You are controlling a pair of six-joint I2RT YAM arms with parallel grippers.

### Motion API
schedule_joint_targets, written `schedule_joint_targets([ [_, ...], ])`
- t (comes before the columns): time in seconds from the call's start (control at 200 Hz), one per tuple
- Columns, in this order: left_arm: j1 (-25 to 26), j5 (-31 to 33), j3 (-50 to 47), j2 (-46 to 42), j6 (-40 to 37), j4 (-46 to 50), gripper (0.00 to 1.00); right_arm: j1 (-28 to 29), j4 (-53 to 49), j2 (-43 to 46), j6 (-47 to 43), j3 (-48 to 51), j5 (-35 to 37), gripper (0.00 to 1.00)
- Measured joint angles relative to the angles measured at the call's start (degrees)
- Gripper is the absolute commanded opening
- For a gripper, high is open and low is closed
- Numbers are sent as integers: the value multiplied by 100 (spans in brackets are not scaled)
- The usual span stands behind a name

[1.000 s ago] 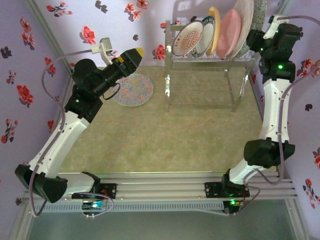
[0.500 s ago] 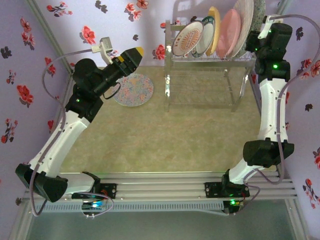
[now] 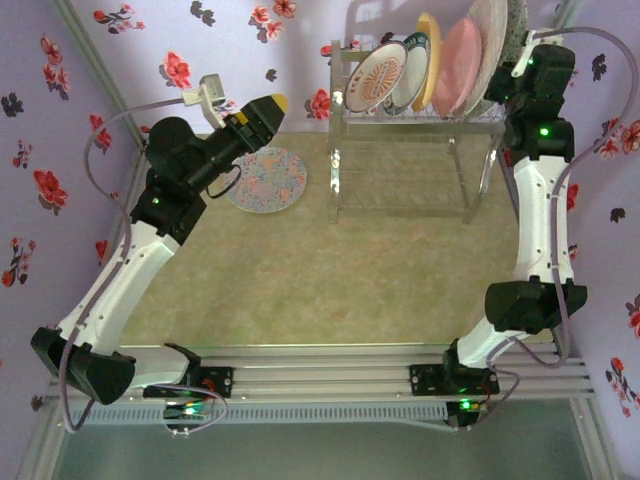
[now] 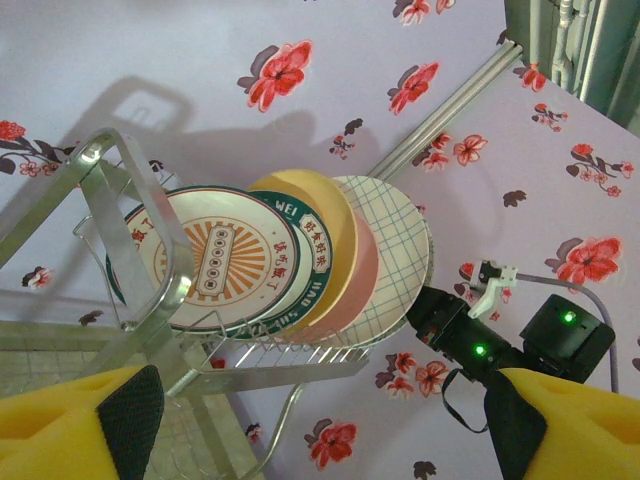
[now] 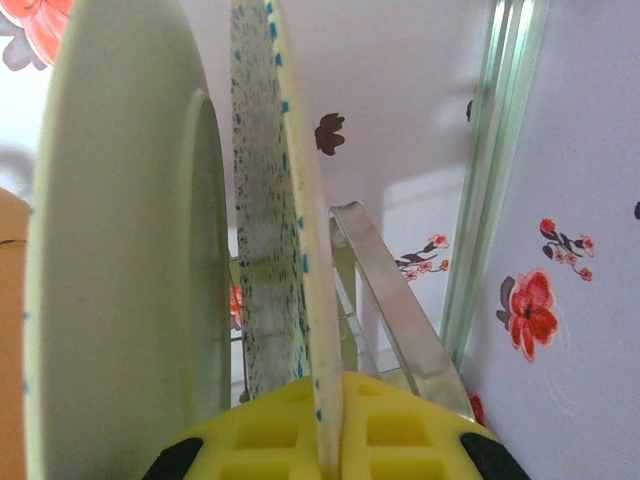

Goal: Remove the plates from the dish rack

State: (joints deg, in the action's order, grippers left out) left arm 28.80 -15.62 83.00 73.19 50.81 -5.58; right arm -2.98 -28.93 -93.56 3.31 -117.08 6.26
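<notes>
The dish rack [image 3: 415, 112] stands at the back right on tall legs, with several plates upright in it: an orange-patterned plate [image 3: 374, 76], a teal-rimmed plate [image 3: 410, 70], a yellow plate [image 3: 428, 50], a pink plate [image 3: 457, 66] and a cream gridded plate [image 3: 490, 40]. At the rack's right end, my right gripper [image 5: 328, 445] is shut on the rim of the blue-speckled plate [image 5: 285, 200], which stands upright between the yellow pads. My left gripper [image 3: 272, 104] hangs open left of the rack, holding nothing.
A floral plate [image 3: 266, 180] lies flat on the table under the left arm. The flowered back wall [image 3: 230, 40] and right wall [image 5: 570, 250] stand close to the rack. The gridded plate [image 5: 120, 260] stands just left of the gripped one.
My right gripper has turned a little at the rack's end and closed on the speckled plate's rim. The left arm has not moved.
</notes>
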Motion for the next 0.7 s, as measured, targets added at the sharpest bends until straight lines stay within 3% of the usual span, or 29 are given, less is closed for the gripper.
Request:
schedule_joint_targets([
  [0.31,0,0,2,0,2,-186,87,372,-273,0,-151,-297,752,0],
  [0.7,11,0,313,11,155,-1082,88,417,-275,24,-337,-623,1266,0],
])
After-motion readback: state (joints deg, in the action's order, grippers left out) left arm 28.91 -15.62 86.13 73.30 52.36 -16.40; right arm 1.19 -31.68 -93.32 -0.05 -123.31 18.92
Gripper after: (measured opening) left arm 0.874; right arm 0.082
